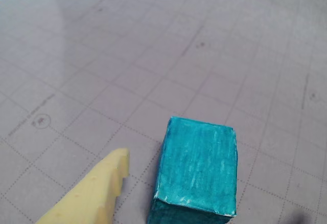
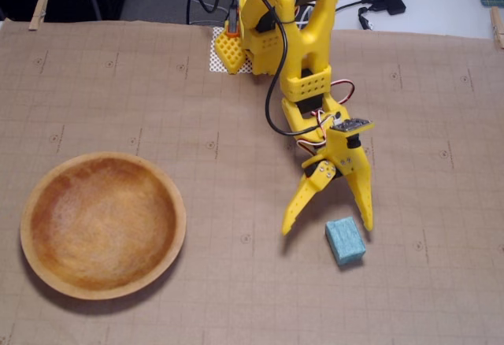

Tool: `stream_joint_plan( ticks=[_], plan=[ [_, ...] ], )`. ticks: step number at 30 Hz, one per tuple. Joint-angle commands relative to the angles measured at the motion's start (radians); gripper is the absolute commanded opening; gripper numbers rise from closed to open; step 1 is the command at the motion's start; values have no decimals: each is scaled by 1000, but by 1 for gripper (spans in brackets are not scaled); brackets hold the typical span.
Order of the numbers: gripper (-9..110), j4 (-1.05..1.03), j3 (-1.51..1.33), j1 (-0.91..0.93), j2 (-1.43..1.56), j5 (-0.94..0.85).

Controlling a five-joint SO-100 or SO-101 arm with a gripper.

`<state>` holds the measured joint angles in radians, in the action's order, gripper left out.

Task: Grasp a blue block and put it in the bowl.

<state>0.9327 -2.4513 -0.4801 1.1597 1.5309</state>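
hovering above the blue block (image 2: 345, 240), the gripper (image 2: 328, 226) has its two yellow fingers spread wide, holding nothing; in the fixed view the block sits at lower centre-right of the frame, just below the fingertips and nearer the right-hand finger (image 2: 363, 195), not squarely between them. wrist view: the block (image 1: 198, 168) fills the lower centre, with one toothed finger (image 1: 97, 196) entering from the lower left, a gap of mat between them; the other finger is not in that frame. risk, as judged: closing from this pose could let the right-hand tip land on the block's top or clip its edge, pushing or spinning it instead of pinching it; the block also lies skewed to the mat's grid, so the jaws may meet corners rather than flat faces. the wooden bowl (image 2: 169, 203) sits well apart at lower left of the fixed view, so a weak pinch could drop the block during that carry. materials: block teal-blue, rectangular, rough and streaky, foam-like, probably light and slightly compressible; bowl round, shallow, orange-brown with paler rim; brown gridded mat (image 2: 118, 93) smooth-looking, faintly glossy in the wrist view; fingers hard plastic, one edge serrated.
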Motion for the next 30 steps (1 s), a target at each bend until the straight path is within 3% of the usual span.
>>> stream_joint_plan(
  ticks=[1,30],
  plan=[
    [58,20,51,11,14,12],
    [57,-21,57,14,12,11]
  ],
)
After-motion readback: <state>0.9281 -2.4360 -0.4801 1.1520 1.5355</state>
